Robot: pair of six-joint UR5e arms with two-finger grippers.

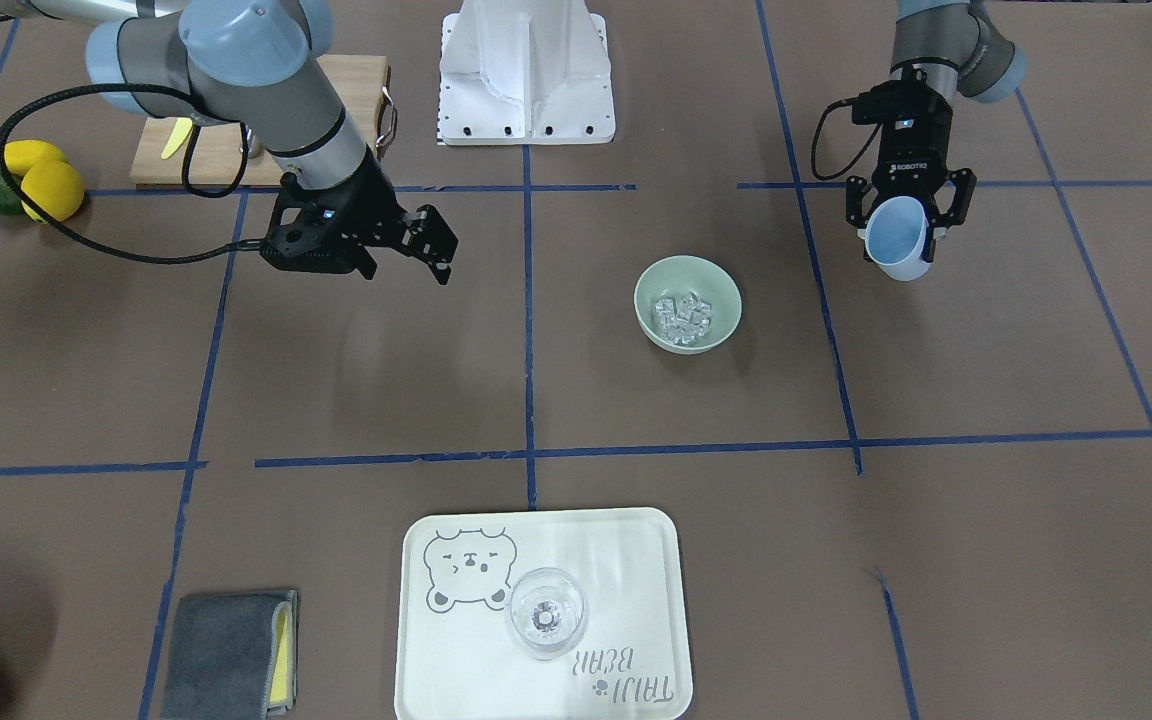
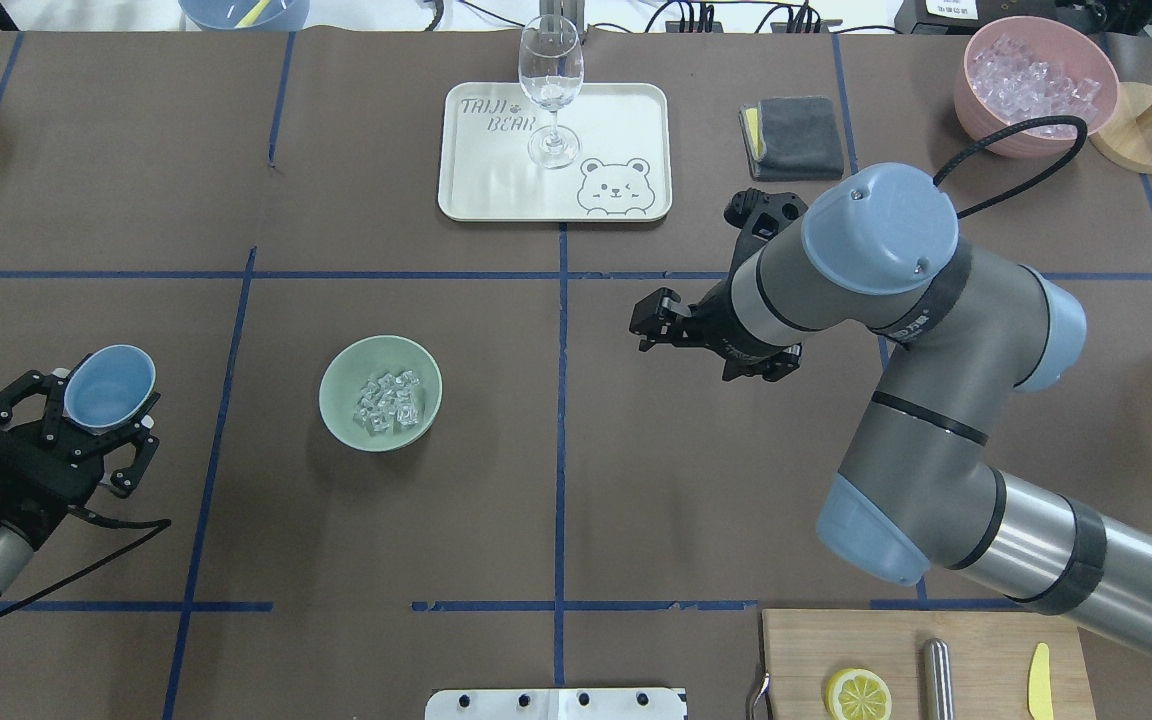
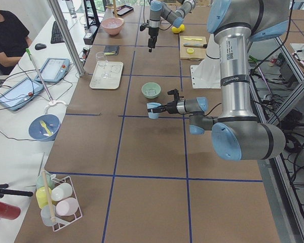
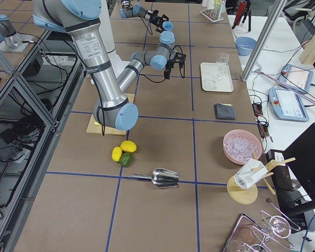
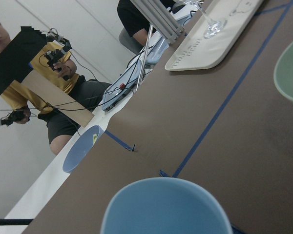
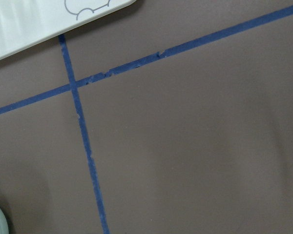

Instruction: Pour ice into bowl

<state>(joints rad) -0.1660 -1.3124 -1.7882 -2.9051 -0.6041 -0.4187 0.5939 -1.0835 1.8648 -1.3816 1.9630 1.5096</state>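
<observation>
The pale sage-green bowl (image 2: 336, 400) stands left of the table's centre line, and the clear ice cubes (image 2: 388, 402) lie heaped inside it; both also show in the front view, bowl (image 1: 726, 300) and ice (image 1: 681, 317). My left gripper (image 2: 101, 400) is shut on a light blue cup (image 2: 108, 388), held above the table well to the left of the bowl and tilted. The cup's inside looks empty in the left wrist view (image 5: 166, 207). My right gripper (image 2: 644, 325) is open and empty, hovering right of the centre line, apart from the bowl.
A white bear tray (image 2: 626, 120) with a wine glass (image 2: 550, 90) lies at the far middle. A grey cloth (image 2: 794, 135) and a pink tub of ice (image 2: 976, 95) are far right. A cutting board (image 2: 976, 640) with lemon slice and knife is near right.
</observation>
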